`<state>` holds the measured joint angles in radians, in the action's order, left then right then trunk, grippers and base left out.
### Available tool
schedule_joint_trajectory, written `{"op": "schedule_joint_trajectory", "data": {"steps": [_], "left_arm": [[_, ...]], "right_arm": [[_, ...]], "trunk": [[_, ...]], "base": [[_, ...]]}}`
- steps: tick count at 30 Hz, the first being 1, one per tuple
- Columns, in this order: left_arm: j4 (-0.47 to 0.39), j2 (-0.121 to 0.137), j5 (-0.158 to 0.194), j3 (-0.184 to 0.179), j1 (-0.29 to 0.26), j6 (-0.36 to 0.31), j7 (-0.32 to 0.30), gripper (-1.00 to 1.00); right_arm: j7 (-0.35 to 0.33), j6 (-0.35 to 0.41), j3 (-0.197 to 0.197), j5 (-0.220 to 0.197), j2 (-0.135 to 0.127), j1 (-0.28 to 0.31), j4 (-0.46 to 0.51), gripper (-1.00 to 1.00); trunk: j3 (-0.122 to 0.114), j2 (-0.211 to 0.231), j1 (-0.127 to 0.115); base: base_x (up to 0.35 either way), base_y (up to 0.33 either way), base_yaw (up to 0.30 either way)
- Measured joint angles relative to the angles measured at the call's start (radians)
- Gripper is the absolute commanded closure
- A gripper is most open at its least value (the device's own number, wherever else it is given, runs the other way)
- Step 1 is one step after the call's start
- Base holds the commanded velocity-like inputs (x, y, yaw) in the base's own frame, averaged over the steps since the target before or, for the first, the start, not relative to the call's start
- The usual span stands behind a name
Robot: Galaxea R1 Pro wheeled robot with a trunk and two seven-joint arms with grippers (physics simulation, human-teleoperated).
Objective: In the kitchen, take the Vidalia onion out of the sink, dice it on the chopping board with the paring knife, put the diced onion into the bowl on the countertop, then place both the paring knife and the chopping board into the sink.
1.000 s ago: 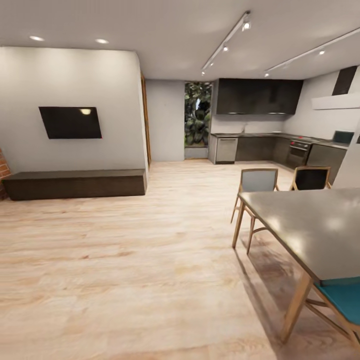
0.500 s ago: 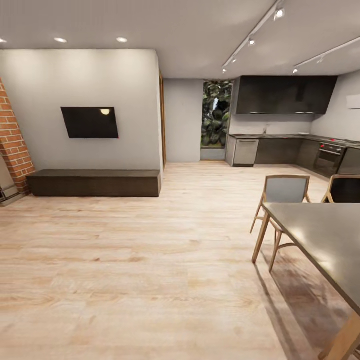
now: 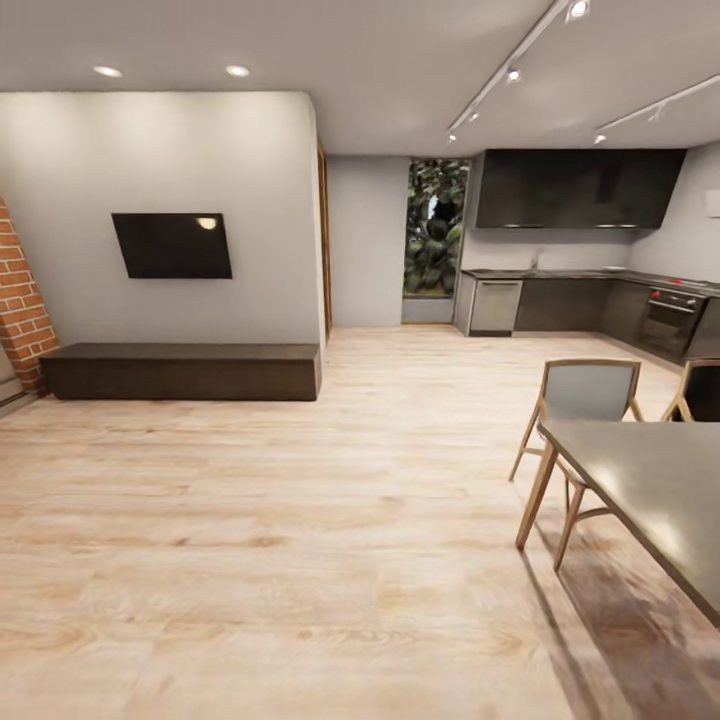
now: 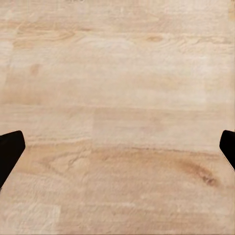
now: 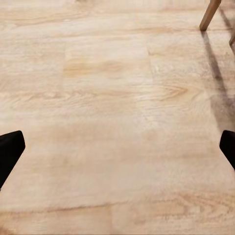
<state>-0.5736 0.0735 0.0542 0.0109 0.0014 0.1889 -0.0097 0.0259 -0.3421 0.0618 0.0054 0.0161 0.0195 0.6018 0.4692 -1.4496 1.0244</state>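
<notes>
Head view count: one wall television (image 3: pixel 172 245), one low bench (image 3: pixel 180 371), one dining table (image 3: pixel 655 490), two chairs (image 3: pixel 585 400), two recessed ceiling lights (image 3: pixel 237 71).

Kitchen (image 3: pixel 575 260) at far right rear, worktop (image 3: pixel 560 272) running along its back wall. Oven (image 3: pixel 668 320) on the right run. Dining table (image 3: pixel 655 490) near right, chair (image 3: pixel 585 400) behind it. Television (image 3: pixel 172 245) on left wall, bench (image 3: pixel 180 370) below. Floor (image 3: pixel 300 560) between.

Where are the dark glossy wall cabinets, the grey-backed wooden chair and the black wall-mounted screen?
Dark glossy wall cabinets (image 3: pixel 580 188), head view, middle of the front.
Grey-backed wooden chair (image 3: pixel 588 391), head view, backrest panel.
Black wall-mounted screen (image 3: pixel 172 245), head view, screen centre.
</notes>
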Motion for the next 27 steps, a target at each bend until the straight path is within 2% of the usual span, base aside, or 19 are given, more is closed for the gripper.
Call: {"op": "schedule_joint_trajectory", "data": {"steps": [27], "left_arm": [[0.0, 0.0, 0.0, 0.0, 0.0, 0.001, 0.0, -1.0]], "right_arm": [[0.0, 0.0, 0.0, 0.0, 0.0, 0.0, 0.0, -1.0]], "trunk": [[0.0, 0.0, 0.0]], "base": [[0.345, 0.0, 0.0]]}}
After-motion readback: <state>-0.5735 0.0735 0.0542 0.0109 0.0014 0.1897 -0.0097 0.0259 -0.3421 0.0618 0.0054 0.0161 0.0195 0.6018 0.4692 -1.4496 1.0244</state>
